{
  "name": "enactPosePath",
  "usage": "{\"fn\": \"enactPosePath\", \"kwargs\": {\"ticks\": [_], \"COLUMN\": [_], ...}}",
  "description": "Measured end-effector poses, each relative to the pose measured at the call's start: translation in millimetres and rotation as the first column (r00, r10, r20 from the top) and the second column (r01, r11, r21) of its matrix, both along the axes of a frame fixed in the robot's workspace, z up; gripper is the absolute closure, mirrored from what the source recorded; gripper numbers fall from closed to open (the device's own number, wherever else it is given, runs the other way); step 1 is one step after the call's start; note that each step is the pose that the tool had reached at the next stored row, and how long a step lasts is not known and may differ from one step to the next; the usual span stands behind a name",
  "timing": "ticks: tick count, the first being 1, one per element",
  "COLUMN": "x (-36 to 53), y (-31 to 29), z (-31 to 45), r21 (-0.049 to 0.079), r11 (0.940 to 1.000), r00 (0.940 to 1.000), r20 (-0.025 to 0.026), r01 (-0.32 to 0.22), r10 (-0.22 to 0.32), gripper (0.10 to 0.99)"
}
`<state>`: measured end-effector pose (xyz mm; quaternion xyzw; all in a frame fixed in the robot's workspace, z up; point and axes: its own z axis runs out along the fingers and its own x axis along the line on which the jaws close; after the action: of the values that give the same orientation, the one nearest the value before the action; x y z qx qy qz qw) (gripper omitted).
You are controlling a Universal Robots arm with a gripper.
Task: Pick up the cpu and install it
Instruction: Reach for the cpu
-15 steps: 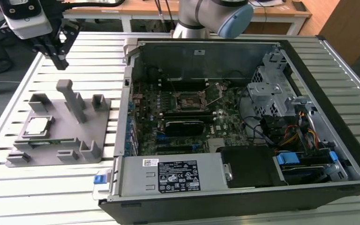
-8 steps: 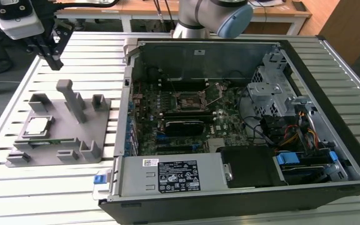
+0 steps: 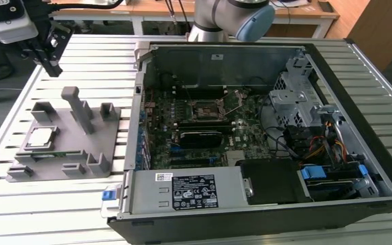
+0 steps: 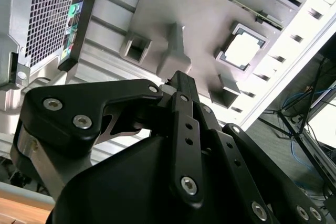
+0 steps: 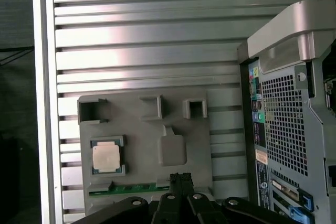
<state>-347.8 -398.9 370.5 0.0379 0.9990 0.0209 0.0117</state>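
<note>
Hand (image 3: pixel 53 69): raised over the fixture plate on the slatted worktop (image 3: pixel 46 204), at the exterior view's left. In both wrist views the two fingers (image 4: pixel 184 108) lie pressed together at the tips. The hand is closed and carries nothing.

Cpu (image 3: pixel 41 137): seated flat in a square recess of the grey fixture plate (image 3: pixel 107 140). Its silver top faces up. It lies below the hand and off to one side of the fingertips, well apart from them. There is no contact and it has not been picked up. It shows in the first wrist view as a pale square in its pocket (image 5: pixel 106 157) and in the second wrist view as a bright square (image 4: pixel 242 51).

Fixture plate: rests on the worktop beneath the hand. Its upright post (image 3: pixel 73 104) is the part nearest the fingertips, nearer than the cpu. A green strip (image 5: pixel 136 188) runs across the plate, just beside the cpu's recess.

Computer case (image 3: pixel 250 224): lies open on its side on the worktop. It is beside the fixture plate, on the exterior view's right of the hand. Its perforated rear panel shows in the first wrist view (image 5: pixel 286 124).

Socket (image 3: pixel 206 109): a square black frame on the board inside the case, well apart from the hand. It is empty.

Arm (image 3: pixel 234 18): a grey and blue joint stands behind the far wall of the case.
</note>
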Motion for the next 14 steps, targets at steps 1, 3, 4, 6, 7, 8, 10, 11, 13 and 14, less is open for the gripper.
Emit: {"fn": "enactPosePath", "kwargs": {"ticks": [1, 3, 4, 6, 7, 8, 10, 11, 13, 14], "x": [-1.6, -4.6, -6.1, -9.0, -10.5, -12.0, -15.0, -16.5, -19.6, -21.1], "y": [0.0, 0.0, 0.0, 0.0, 0.0, 0.0, 0.0, 0.0, 0.0, 0.0], "z": [-0.1, -0.3, -0.4, -0.7, -0.8, -0.9, -1.2, -1.4, -1.6, -1.7], "r21": [0.0, 0.0, 0.0, 0.0, 0.0, 0.0, 0.0, 0.0, 0.0, 0.0], "r11": [1.0, 1.0, 1.0, 1.0, 1.0, 1.0, 1.0, 1.0, 1.0, 1.0], "r00": [1.0, 1.0, 1.0, 1.0, 1.0, 1.0, 1.0, 1.0, 1.0, 1.0], "r20": [0.0, -0.0001, -0.0001, -0.0001, -0.0001, -0.0001, 0.0, 0.0, -0.0001, 0.0], "r01": [0.0, 0.0, 0.0, 0.0, 0.0, 0.0, 0.0, 0.0, 0.0, 0.0], "r10": [0.0, 0.0, 0.0, 0.0, 0.0, 0.0, 0.0, 0.0, 0.0, 0.0], "gripper": [0.98, 0.98, 0.98, 0.98, 0.98, 0.98, 0.98, 0.98, 0.98, 0.98]}}
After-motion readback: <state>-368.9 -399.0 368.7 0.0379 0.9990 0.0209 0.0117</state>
